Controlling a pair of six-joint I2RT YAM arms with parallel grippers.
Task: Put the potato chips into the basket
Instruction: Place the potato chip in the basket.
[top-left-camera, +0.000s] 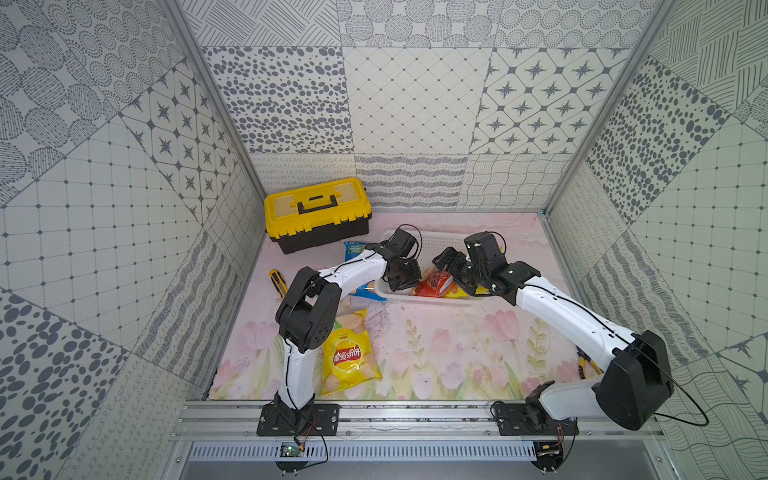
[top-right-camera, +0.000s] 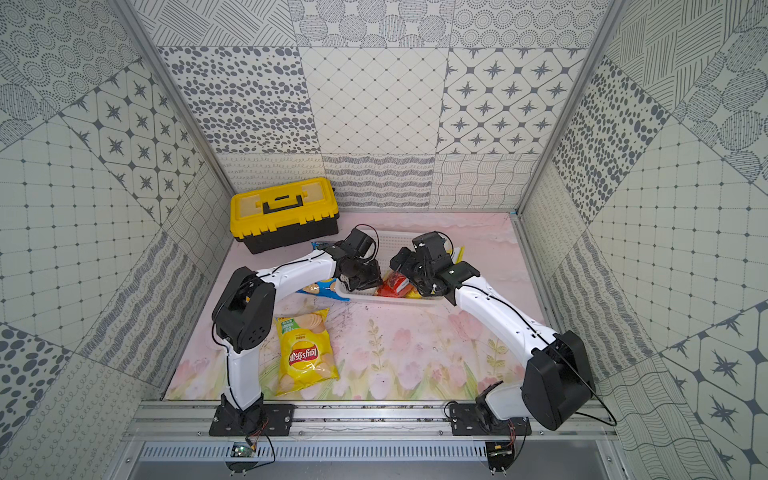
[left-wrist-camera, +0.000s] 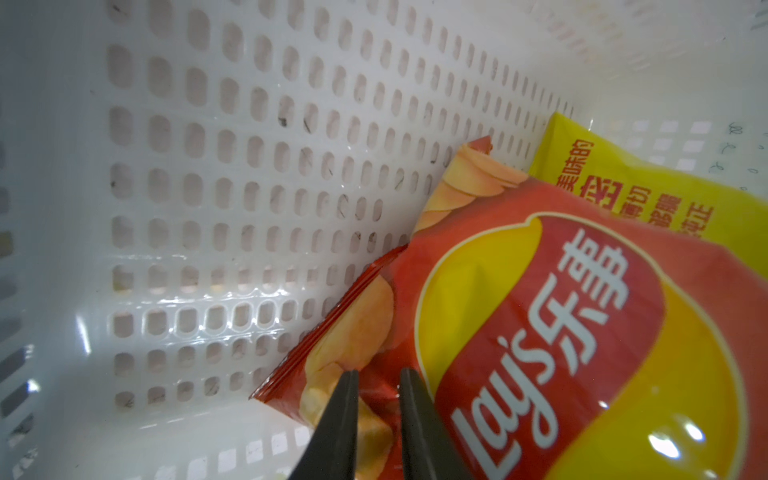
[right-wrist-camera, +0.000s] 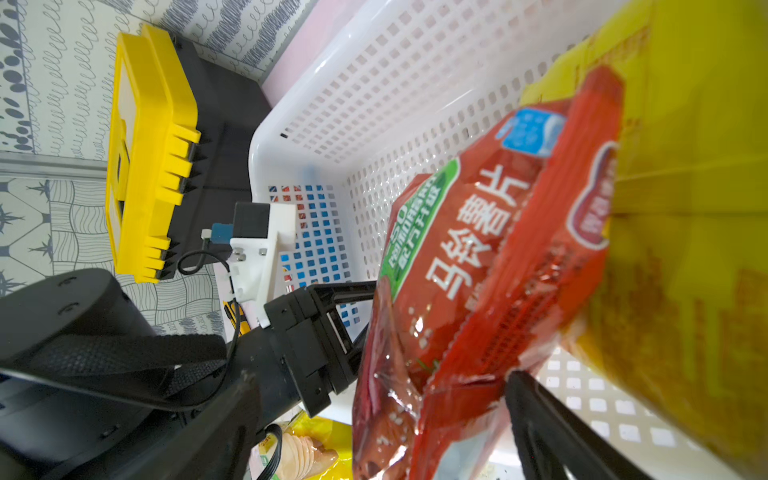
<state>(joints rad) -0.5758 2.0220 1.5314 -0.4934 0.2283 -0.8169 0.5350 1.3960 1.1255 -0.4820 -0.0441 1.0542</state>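
Red is the one in play here. In both top views the red bag (top-left-camera: 434, 284) sits at the near side of the white basket (top-left-camera: 424, 302), propped on a yellow bag (top-left-camera: 456, 293) that's already inside. Two potato chips bags are out on the worktop (top-left-camera: 436, 353): the blue bag (top-right-camera: 320, 287) just beside the basket's end, and a second yellow bag (top-left-camera: 349, 357) near the front.

Left wrist view: the left tool (left-wrist-camera: 376, 374) is nearly closed, with just a slim gap. A corner of the red bag sits in that gap, so it looks like a pinch on the bag.

Right wrist view: the red bag is tilted up, not flat. The right tool (top-left-camera: 457, 276) is spread wide and grips nothing. One of its fingers (right-wrist-camera: 548, 415) lies right by the bag's edge.

My take is that the step is dropping off the red bag. Lower it until it lies flat on the yellow one, then open wide and lift straight up so the crinkly foil doesn't snag and ride back out. I'd back the right side out first, since those two tools are crowded. Blue bag next, it's closest.

Pose-wise, the left arm (top-left-camera: 353, 268) and right arm (top-left-camera: 552, 299) both reach forward. Their wrists dip into the basket, facing each other over the red bag.
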